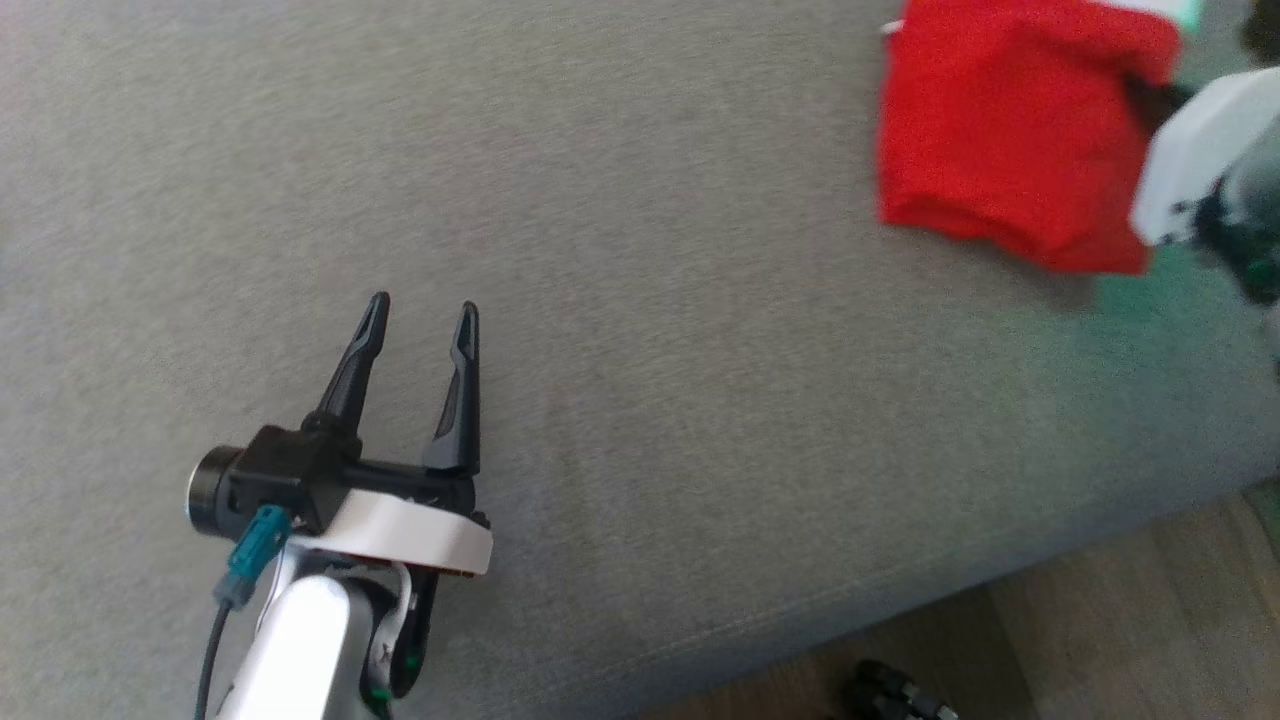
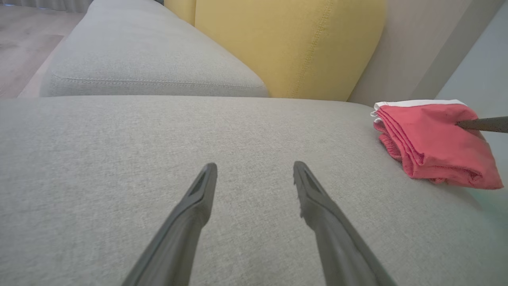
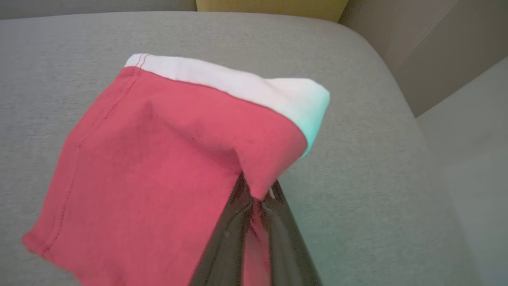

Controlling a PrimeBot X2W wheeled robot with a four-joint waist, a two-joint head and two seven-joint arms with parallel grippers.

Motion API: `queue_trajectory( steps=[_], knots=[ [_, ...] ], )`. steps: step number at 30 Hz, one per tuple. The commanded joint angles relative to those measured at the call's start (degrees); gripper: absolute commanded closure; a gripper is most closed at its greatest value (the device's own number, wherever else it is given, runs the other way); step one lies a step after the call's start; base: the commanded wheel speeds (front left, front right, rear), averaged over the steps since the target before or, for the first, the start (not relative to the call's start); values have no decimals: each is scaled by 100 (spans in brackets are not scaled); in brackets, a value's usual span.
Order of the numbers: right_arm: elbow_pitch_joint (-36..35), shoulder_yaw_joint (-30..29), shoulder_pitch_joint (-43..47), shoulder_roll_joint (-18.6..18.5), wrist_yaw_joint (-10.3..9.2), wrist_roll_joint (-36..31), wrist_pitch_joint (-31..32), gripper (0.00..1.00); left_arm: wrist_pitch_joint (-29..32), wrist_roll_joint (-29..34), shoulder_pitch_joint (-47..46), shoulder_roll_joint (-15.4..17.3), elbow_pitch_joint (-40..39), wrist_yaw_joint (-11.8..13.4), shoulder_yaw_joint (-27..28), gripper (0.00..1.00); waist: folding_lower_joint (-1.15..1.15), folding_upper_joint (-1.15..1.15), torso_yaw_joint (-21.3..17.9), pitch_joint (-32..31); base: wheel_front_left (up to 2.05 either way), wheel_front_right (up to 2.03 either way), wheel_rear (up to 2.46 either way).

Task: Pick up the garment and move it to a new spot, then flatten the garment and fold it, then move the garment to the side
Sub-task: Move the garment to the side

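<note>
Clamping one folded red garment (image 3: 158,167): right end effector (image 3: 257,196).

Grey sofa seat (image 1: 640,300) — folded red garment (image 1: 1000,130) resting near its corner.

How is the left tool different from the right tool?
The left tool is open; the right tool is shut. The left tool holds nothing, over the bare sofa; the right tool pinches the edge of the red garment. Both have two long dark fingers.
</note>
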Motion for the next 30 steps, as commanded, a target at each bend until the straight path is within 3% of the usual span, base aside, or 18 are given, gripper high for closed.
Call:
queue_trajectory(
  steps=[1, 11, 24, 30],
  knots=[
    [-26, -13, -162, -208, -5, -119, -6, 100, -7, 16, -140, 64, -220, 34, 154, 0, 0, 0, 172, 56, 0, 0, 0],
    [833, -192, -927, -840, -5, -984, -22, 100, -25, -7, -185, 85, -405, 58, 115, 0, 0, 0, 761, 352, 0, 0, 0],
    [1555, -567, -1664, -1154, -5, -2259, -219, 100, -47, -18, -221, 104, -524, 95, 66, 0, 0, 0, 1043, 618, 0, 0, 0],
    [1674, -881, -1809, -1076, -5, -2740, -318, 99, -59, -32, -242, 115, -525, 112, 55, 0, 0, 0, 1091, 699, 0, 0, 0]
  ],
)
